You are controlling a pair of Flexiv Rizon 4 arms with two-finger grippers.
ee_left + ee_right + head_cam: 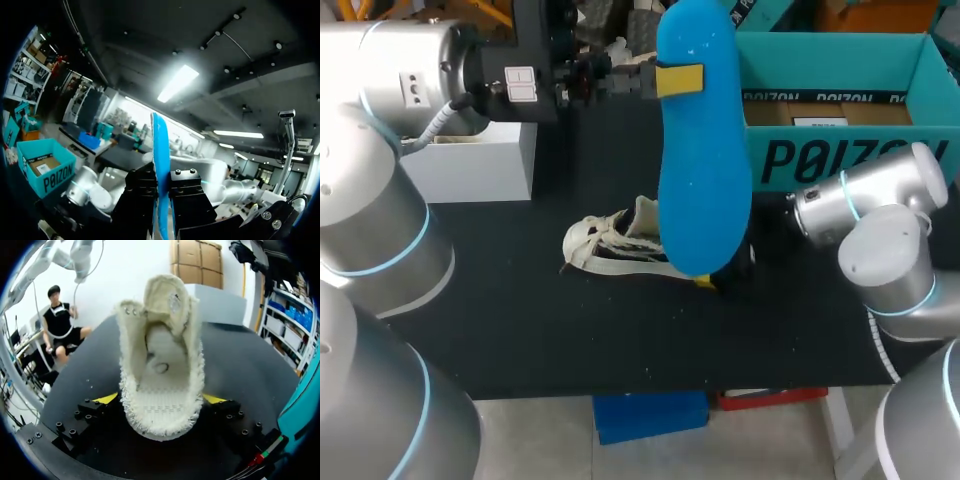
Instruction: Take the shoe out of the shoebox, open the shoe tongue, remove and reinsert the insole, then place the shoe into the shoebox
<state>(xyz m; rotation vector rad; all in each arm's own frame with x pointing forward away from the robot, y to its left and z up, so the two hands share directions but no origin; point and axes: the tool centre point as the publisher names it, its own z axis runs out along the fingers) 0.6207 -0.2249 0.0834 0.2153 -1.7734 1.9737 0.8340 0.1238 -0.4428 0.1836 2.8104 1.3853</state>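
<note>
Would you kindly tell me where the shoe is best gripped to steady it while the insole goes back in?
Probably at the heel, from behind, pinched across its sides, where the right gripper is now open around it. The shoe lies sole-down with its tongue pulled forward, so this leaves the opening clear for the insole.

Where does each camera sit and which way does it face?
Head view: above and behind the table, looking down; left arm and right arm show, left gripper holding the insole.
Left wrist view: on the left wrist, facing upward, away from the table; its fingers clamp the insole edge-on.
Right wrist view: on the right wrist, low, facing along the table; right gripper is open around the shoe heel.
Shared: head and left wrist both show the insole and shoebox.
</note>
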